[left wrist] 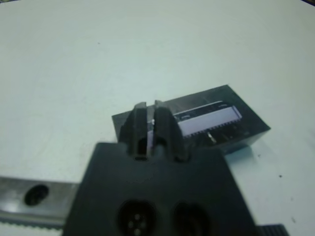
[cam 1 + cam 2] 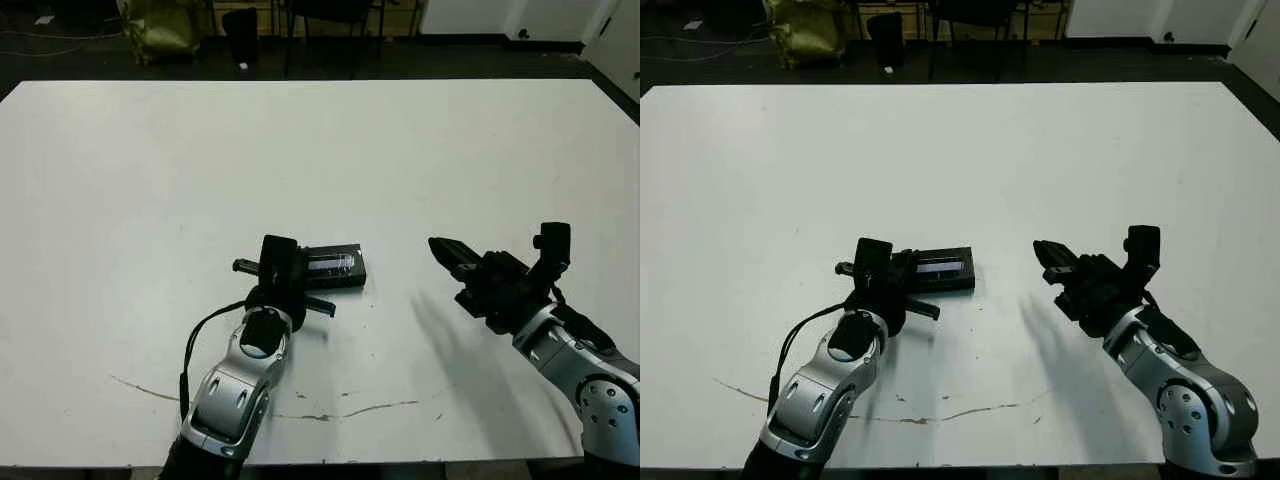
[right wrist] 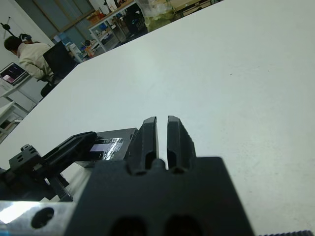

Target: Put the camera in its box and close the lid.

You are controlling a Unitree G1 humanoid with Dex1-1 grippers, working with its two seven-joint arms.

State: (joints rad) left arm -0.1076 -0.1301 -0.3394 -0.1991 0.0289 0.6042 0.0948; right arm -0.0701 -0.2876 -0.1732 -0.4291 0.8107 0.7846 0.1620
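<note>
Left gripper (image 1: pixel 150 123) sits nearest, its fingers (image 1: pixel 166 129) pressed nearly together on nothing, hovering at the near end of the lid (image 2: pixel 335 268). That lid, pale strip up, appears seated on the box, so the camera is presumably inside, unseen. Right gripper (image 2: pixel 452 255) has its fingers narrow too, empty, well apart. Risk: pressing one end could tip or skid the box across the worktop (image 2: pixel 300 150), leaving it half shut. Nothing stands in the way.
</note>
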